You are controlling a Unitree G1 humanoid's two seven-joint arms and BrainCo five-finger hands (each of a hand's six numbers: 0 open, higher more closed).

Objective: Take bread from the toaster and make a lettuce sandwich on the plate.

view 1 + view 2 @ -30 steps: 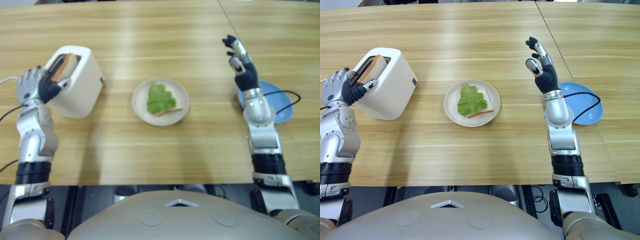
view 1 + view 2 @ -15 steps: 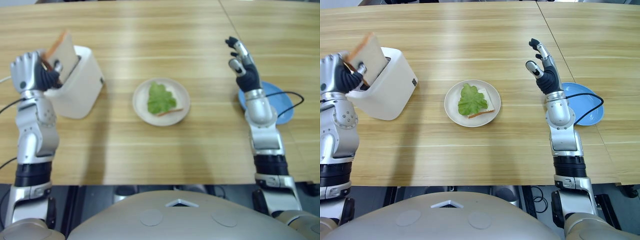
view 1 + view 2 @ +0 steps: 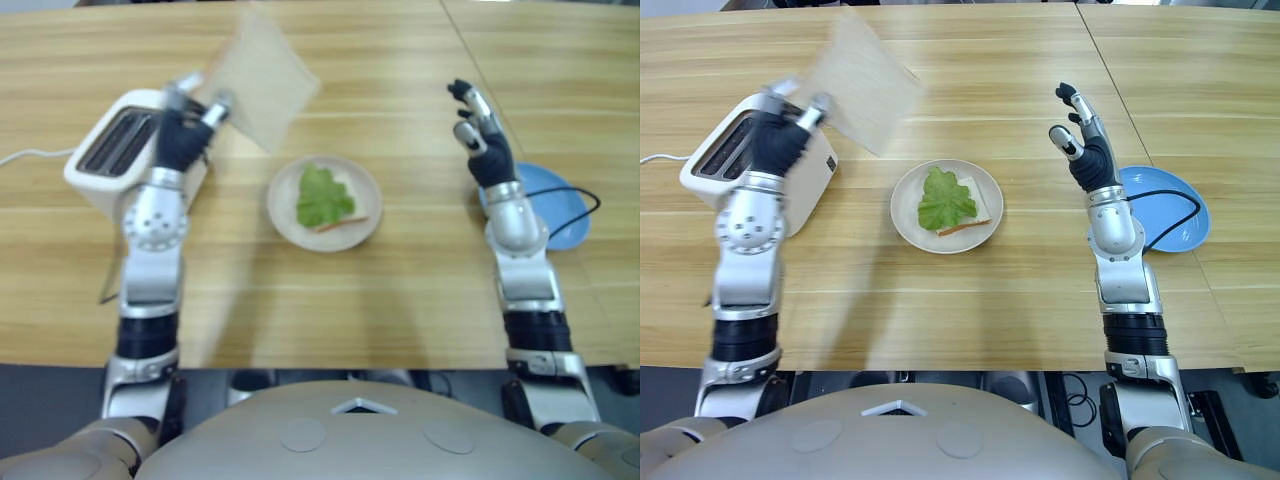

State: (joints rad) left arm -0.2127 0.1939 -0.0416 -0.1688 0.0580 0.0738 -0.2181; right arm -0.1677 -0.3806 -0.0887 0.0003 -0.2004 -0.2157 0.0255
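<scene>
Left robot hand (image 3: 780,140) grips bread slice (image 3: 860,85) aloft between toaster (image 3: 725,158) and plate (image 3: 899,216); right robot hand (image 3: 1086,146) spread open.

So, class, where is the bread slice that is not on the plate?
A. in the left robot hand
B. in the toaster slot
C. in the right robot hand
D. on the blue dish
A: the left robot hand grips the bread slice in the air, between the toaster and the white plate.
</scene>
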